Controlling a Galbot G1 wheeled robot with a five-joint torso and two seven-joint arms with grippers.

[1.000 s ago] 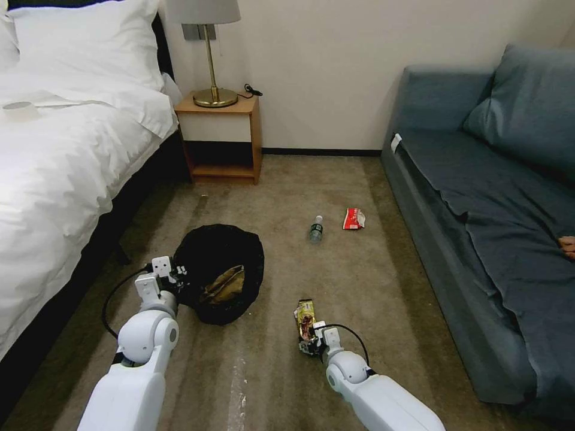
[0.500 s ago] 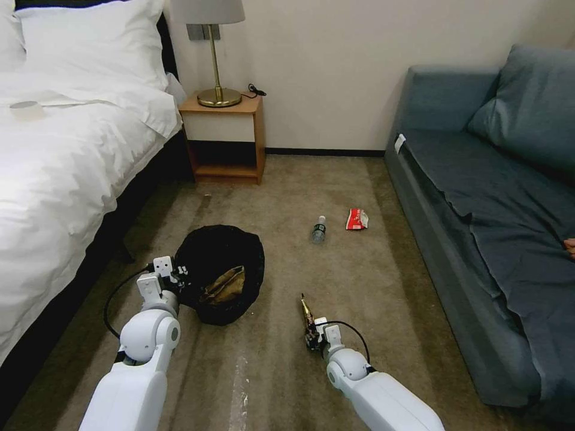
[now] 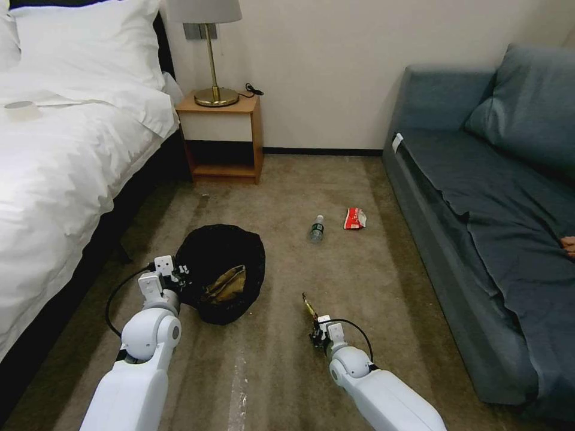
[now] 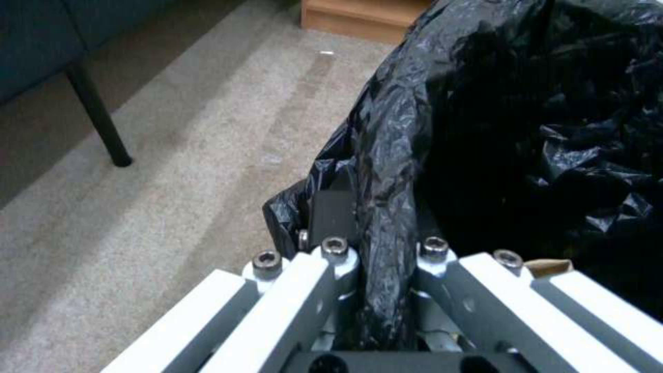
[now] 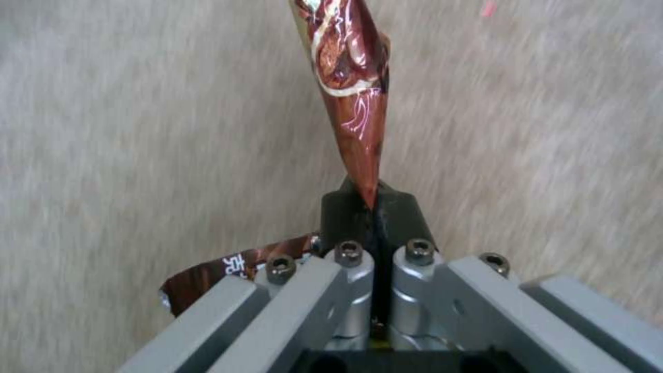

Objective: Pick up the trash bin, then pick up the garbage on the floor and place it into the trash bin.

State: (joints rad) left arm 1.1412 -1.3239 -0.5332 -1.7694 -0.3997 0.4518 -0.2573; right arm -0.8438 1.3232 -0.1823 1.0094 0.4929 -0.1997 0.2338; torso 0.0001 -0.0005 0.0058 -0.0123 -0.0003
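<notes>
The trash bin sits on the carpet beside the bed, black liner covering its sides. Inside lies a crumpled brown paper bag. The left pincer is clamped on the bin's liner rim. Right of the bin, the right pincer is closed on a snack wrapper. Beyond the bin, toward the sofa, lie a bottle and a red packet; their labels are unreadable.

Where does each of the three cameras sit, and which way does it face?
Head view: on the head, facing forward and down at the carpet; both arms show.
Left wrist view: behind the left gripper, facing the trash bin.
Right wrist view: behind the right gripper, facing the snack wrapper.
Shared: head and left wrist views both show the bin.
</notes>
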